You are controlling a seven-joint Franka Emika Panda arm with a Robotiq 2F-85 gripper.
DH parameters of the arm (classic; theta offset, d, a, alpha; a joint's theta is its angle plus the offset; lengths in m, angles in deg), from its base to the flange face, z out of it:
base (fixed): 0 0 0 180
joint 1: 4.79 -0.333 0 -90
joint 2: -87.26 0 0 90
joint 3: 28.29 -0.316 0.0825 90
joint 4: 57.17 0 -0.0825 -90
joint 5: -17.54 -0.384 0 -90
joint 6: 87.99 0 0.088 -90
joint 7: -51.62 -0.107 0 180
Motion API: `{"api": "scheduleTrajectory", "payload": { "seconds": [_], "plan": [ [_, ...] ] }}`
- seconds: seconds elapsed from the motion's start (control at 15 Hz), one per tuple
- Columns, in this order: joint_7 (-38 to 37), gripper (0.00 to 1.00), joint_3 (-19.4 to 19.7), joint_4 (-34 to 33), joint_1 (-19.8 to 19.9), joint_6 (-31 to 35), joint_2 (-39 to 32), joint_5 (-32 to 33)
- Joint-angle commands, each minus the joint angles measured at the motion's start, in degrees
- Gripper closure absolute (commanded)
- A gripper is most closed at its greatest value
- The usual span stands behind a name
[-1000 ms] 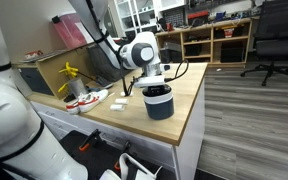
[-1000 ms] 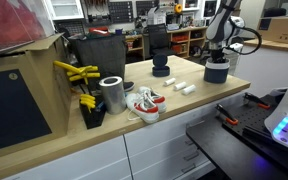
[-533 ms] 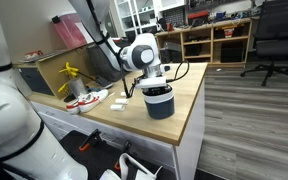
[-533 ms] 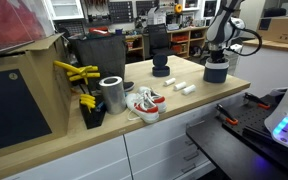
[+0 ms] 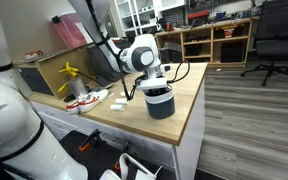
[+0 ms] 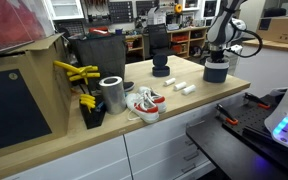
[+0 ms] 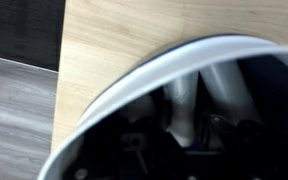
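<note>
Wooden counter [image 5: 129,112] carrying a dark tub [image 5: 160,105], the gripper [image 7: 204,100] dipping into it.
Upright near the counter's corner, the tub is standing directly beneath the wrist [image 5: 141,55], its white rim [image 7: 124,90] ringing the fingers [image 7: 181,100] hanging inside; they are slightly parted, but whether they are gripping anything I cannot tell. Since a second ago, arm [image 6: 225,18] and tub are showing no shift.

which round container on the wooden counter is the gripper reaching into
The dark blue-grey round tub with a white rim: the gripper dips into it, while the shiny metal can stands far off.
</note>
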Motion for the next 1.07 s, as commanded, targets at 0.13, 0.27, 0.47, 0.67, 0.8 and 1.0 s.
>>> {"api": "scheduleTrajectory", "payload": {
  "seconds": [0.13,0.27,0.47,0.67,0.8,1.0],
  "plan": [
    [4.8,0.93,-2.8,2.3,2.6,0.8,2.5,-3.5],
    [5.7,0.93,-3.7,2.9,2.9,-1.1,5.2,-5.0],
    [7.1,0.93,-5.1,3.0,2.7,-7.5,10.3,-8.8],
    [6.1,0.93,-4.0,2.8,0.7,-13.4,16.2,-9.2],
    [5.6,0.93,-3.4,2.1,-0.2,-16.5,19.5,-9.3],
    [5.2,0.93,-2.4,1.1,-1.5,-19.5,22.7,-9.8]
  ]
}}
